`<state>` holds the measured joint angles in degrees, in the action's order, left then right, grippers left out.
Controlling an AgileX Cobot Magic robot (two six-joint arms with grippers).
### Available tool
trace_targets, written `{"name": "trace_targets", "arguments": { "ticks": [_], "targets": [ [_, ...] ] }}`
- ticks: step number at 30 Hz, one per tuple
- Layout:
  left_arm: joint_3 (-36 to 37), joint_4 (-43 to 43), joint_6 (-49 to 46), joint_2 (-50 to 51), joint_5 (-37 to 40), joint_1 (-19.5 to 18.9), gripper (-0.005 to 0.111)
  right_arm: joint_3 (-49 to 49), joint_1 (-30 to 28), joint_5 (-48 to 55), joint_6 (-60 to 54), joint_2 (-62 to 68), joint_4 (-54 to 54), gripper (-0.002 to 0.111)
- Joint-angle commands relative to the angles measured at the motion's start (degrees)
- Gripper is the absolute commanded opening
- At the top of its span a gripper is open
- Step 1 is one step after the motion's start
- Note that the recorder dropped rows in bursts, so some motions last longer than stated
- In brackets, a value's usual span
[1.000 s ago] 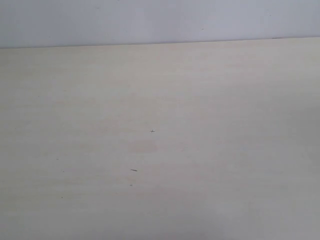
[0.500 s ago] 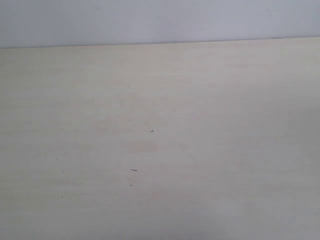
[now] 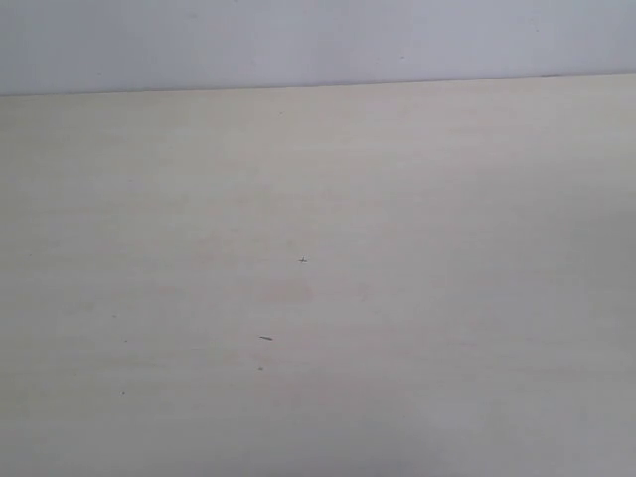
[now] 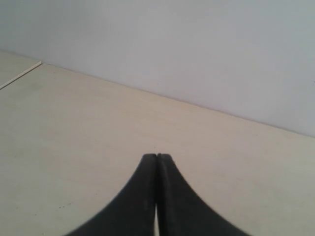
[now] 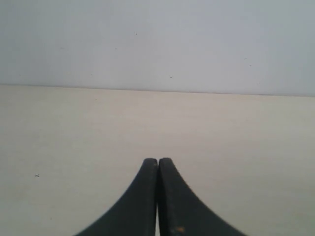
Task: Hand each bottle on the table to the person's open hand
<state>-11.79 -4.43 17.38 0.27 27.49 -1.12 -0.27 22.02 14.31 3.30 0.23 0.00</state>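
The pale cream table [image 3: 417, 298] fills the exterior view, and neither arm shows in it. No bottles are in any view, and the person's open hand is out of view too. In the left wrist view my left gripper [image 4: 157, 156] is shut, its black fingers pressed together over the bare table [image 4: 74, 128]. The right wrist view shows my right gripper [image 5: 157, 161] shut the same way, with nothing between its fingers, above the table [image 5: 236, 137].
A plain grey-white wall [image 3: 318, 40] rises behind the table's far edge. A few tiny dark specks [image 3: 265, 338] mark the tabletop. In the left wrist view a seam in the table [image 4: 19, 76] runs near one corner.
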Motion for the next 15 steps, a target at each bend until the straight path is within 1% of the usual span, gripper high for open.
{"name": "trace_targets", "arguments": {
  "ticks": [1,7,13,15],
  "targets": [
    [3.4,0.3,-2.6,-0.3,-2.4,-0.1,0.000,0.3,0.1,-0.3,-0.2,-0.2,0.0,0.000],
    [8.5,0.3,-6.3,-0.3,-7.8,-0.1,0.000,0.3,0.1,-0.3,-0.2,-0.2,0.0,0.000],
    [11.8,0.3,-7.7,-0.3,-8.4,-0.1,0.000,0.3,0.1,-0.3,-0.2,-0.2,0.0,0.000],
    [11.8,0.3,-8.1,-0.3,-7.9,-0.1,0.000,0.3,0.1,-0.3,-0.2,-0.2,0.0,0.000]
  ]
}}
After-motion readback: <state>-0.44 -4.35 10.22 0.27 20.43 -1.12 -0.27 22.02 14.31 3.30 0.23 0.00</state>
